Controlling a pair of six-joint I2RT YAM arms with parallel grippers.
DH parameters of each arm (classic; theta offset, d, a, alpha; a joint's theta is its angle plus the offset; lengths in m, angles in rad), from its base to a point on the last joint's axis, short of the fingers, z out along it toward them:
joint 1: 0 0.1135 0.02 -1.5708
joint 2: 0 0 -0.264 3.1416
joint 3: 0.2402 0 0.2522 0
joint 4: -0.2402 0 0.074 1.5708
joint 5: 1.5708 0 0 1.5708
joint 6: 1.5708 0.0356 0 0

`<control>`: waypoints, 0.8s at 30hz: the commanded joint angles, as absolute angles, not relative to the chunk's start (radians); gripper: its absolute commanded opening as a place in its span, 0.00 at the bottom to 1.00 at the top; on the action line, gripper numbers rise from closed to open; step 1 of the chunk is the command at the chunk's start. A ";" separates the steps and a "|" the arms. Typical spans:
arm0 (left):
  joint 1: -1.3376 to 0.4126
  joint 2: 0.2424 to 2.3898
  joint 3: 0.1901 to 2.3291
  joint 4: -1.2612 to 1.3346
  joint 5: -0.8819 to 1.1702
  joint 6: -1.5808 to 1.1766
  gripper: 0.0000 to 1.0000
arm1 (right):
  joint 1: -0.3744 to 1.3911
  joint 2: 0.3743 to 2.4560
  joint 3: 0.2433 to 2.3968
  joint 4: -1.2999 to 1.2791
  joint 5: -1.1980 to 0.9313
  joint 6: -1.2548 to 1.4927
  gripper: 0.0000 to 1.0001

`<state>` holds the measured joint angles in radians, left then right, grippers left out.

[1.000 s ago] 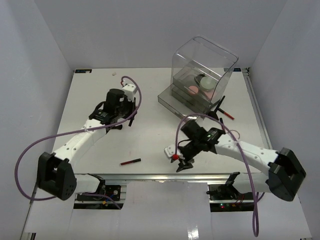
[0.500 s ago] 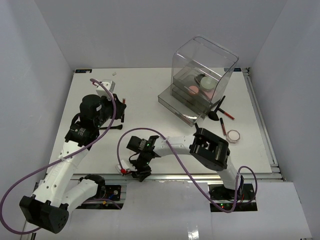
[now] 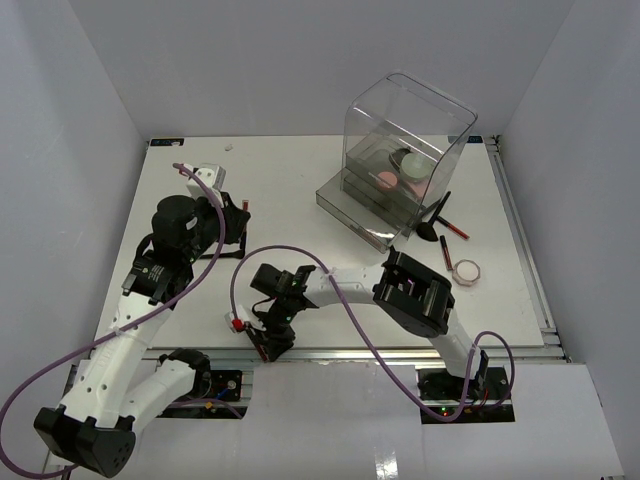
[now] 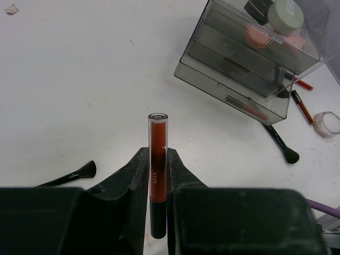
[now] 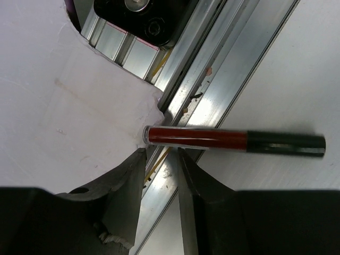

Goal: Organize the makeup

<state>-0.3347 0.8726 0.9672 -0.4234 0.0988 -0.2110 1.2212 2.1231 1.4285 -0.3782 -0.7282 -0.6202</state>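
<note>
My left gripper [image 4: 158, 159] is shut on a slim red and black tube [image 4: 157, 159], which stands upright between its pads; from above the tube's red tip [image 3: 243, 206] shows over the left of the table. Another red and black tube [image 5: 234, 141] lies flat across the table's front edge and metal rail. My right gripper [image 5: 159, 159] hangs right over it, jaws a little apart, with nothing between them. Its tips reach the tube's red end. In the top view this tube shows beside that gripper [image 3: 268, 337].
A clear drawer box [image 3: 400, 150] at the back right holds pink [image 3: 385, 180] and pale green [image 3: 410, 163] compacts. Beside it lie a black brush [image 3: 432, 222], red pencils [image 3: 455, 230] and a round compact [image 3: 466, 271]. Another brush [image 4: 69, 177] lies near my left gripper.
The right arm has swung from the right side across to the front left edge, over the lying tube, and its jaws have narrowed. The left arm has drawn back left with its tube.
</note>
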 commanded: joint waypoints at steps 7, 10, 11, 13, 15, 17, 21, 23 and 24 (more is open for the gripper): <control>-0.330 0.828 0.979 -0.462 0.107 -0.219 0.00 | 1.177 2.031 1.404 -0.374 -0.681 -0.682 0.35; -0.330 0.812 0.984 -0.471 0.088 -0.211 0.00 | 1.169 1.896 1.336 -0.269 -0.627 -0.608 0.42; -0.330 0.807 0.985 -0.471 0.083 -0.210 0.00 | 1.177 1.870 1.324 -0.251 -0.619 -0.581 0.53; -0.330 0.805 0.989 -0.472 0.077 -0.210 0.00 | 1.228 1.874 1.315 -0.209 -0.614 -0.485 0.60; -0.330 0.796 0.989 -0.474 0.070 -0.214 0.00 | 1.278 1.903 1.283 -0.111 -0.554 -0.363 0.66; -0.330 0.781 0.987 -0.478 0.046 -0.216 0.00 | 1.347 1.950 1.265 -0.048 -0.427 -0.267 0.70; -0.330 0.743 0.993 -0.503 0.015 -0.209 0.00 | 1.382 2.047 1.345 -0.089 -0.387 -0.241 0.49; -0.330 0.732 0.991 -0.510 0.018 -0.207 0.00 | 1.375 2.027 1.342 -0.088 -0.367 -0.278 0.29; -0.330 0.731 0.988 -0.511 0.022 -0.207 0.00 | 1.367 2.012 1.332 -0.086 -0.369 -0.289 0.24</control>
<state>-0.3347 0.7630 0.9619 -0.4910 0.0428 -0.2139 1.3936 2.0367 1.3227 -0.0931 -0.4357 -0.3165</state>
